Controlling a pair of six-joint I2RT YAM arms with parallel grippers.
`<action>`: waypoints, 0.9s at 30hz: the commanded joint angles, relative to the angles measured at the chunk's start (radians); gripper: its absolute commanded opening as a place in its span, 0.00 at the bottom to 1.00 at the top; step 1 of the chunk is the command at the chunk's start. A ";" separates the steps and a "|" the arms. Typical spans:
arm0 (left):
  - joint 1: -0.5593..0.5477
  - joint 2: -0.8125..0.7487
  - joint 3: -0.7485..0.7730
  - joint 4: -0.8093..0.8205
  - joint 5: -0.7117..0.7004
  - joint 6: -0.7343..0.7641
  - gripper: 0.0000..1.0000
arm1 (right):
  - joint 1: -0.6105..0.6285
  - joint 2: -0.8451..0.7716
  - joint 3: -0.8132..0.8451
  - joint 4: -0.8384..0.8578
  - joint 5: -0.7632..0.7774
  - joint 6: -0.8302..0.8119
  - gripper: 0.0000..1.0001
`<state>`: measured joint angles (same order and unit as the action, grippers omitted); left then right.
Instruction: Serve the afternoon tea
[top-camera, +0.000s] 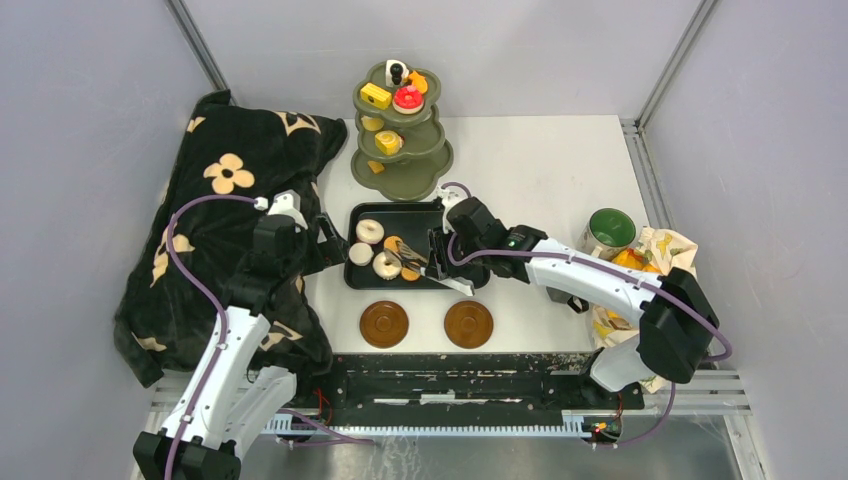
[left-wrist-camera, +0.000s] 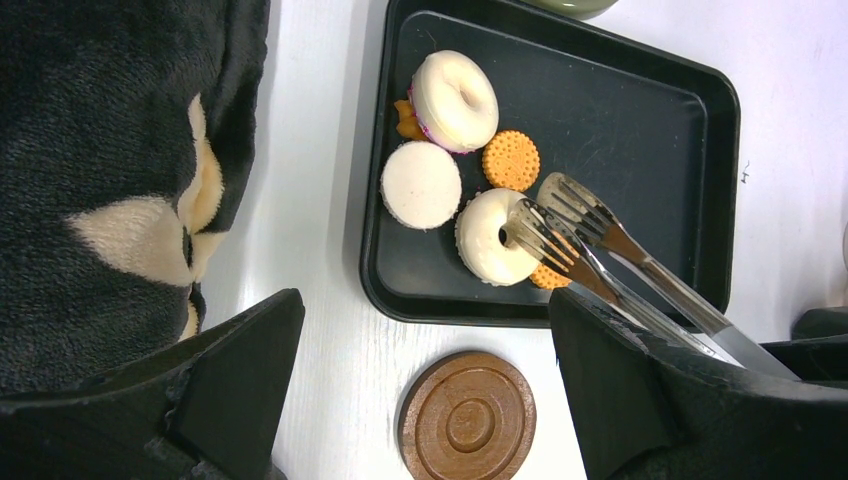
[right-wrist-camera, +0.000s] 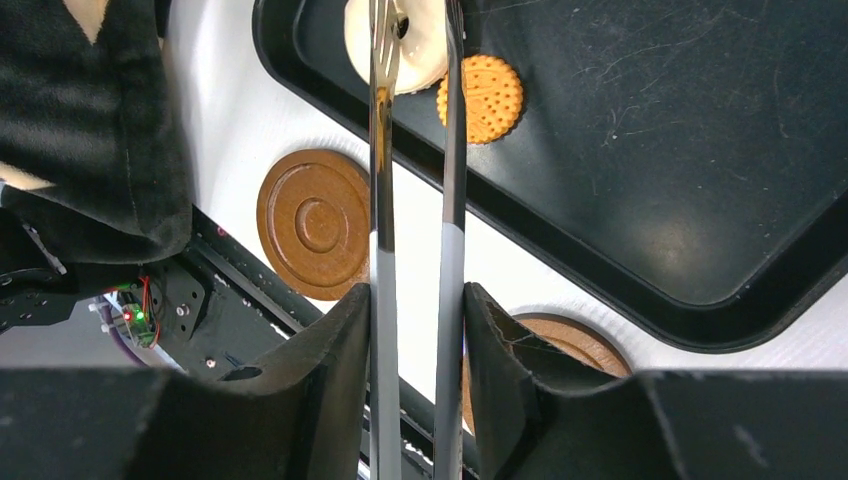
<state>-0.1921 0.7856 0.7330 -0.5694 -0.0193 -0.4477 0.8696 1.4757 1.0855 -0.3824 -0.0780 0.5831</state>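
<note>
The white worktop (top-camera: 560, 170) carries everything. To the outer side of the left tool (left-wrist-camera: 425, 300) lies a black blanket (top-camera: 230, 200) with cream flowers. Beyond the right tool (right-wrist-camera: 415, 300), past the tray's far edge, stands the olive three-tier stand (top-camera: 400, 140) with small pastries on its tiers. The black tray (left-wrist-camera: 620, 130) lies ahead of both tools.

The left tool hangs with its fingers spread wide, holding nothing. The right tool is clamped on the metal tongs (right-wrist-camera: 450, 200) – one finger pressed against each arm – and the tongs run straight out ahead of it over the tray.

A green mug (top-camera: 609, 232) stands well behind the right tool, beside its arm. One saucer (left-wrist-camera: 467, 418) lies below the gap of the left tool, the other saucer (right-wrist-camera: 570, 345) beneath a finger of the right tool.

At the tong tips sits a white donut (left-wrist-camera: 495, 238) (whether the metal touches it is unclear), with a cookie (right-wrist-camera: 480, 98) just beside it. Farther ahead of the left tool are a white round cake (left-wrist-camera: 421, 184), a second donut (left-wrist-camera: 456, 100) and another cookie (left-wrist-camera: 511, 160).
</note>
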 joint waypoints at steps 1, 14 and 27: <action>-0.001 0.000 0.019 0.047 0.011 -0.019 0.99 | -0.003 0.018 0.022 0.040 -0.048 0.009 0.38; -0.002 -0.001 0.007 0.056 0.018 -0.019 0.99 | -0.003 0.005 0.033 0.032 -0.046 -0.006 0.25; -0.001 -0.003 0.011 0.034 -0.013 -0.009 0.99 | -0.004 0.011 0.059 0.001 -0.017 0.033 0.51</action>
<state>-0.1921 0.7902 0.7326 -0.5659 -0.0200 -0.4477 0.8692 1.5047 1.0874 -0.3862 -0.1093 0.5880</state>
